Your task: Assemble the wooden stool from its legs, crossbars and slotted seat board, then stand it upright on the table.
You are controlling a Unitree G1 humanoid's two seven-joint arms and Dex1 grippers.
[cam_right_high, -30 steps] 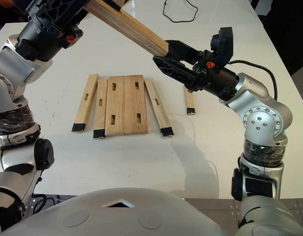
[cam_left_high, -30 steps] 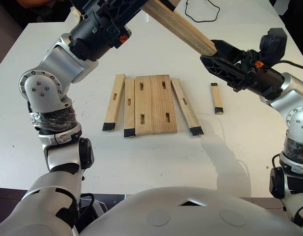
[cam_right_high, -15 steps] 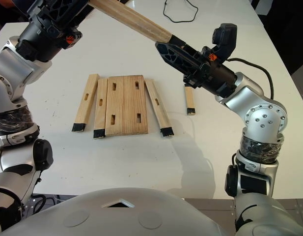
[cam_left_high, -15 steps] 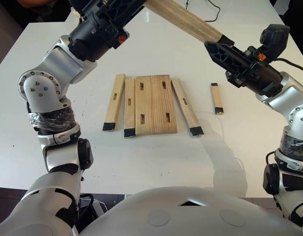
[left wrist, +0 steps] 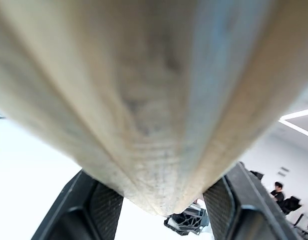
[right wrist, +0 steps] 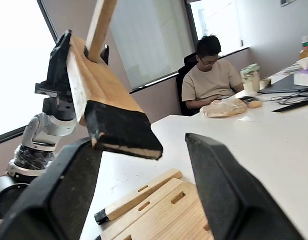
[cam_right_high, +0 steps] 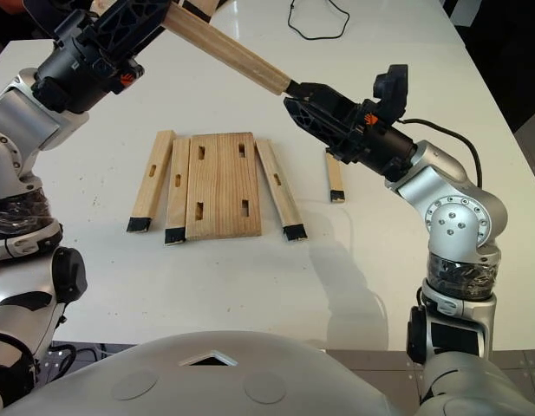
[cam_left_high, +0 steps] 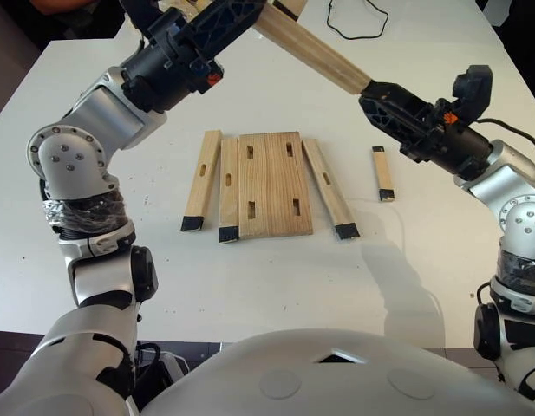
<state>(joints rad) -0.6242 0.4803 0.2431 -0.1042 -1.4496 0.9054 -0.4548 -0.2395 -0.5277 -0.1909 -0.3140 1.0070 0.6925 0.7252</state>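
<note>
Lowered, the leg [cam_left_high: 310, 52] hangs above the white table [cam_left_high: 423, 260]; window [right wrist: 154, 40] behind.

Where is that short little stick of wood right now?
In the eye views, the short stick lies flat on the white table on the robot's right side, alone, just right of the rightmost leg beside the seat board.

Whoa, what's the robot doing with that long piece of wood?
It's building a stool. Its left gripper holds one wooden leg up in the air, and the open right gripper sits around the leg's black-tipped end without squeezing. The slotted seat board, three more legs and a short crossbar lie flat on the table, not joined yet.
</note>
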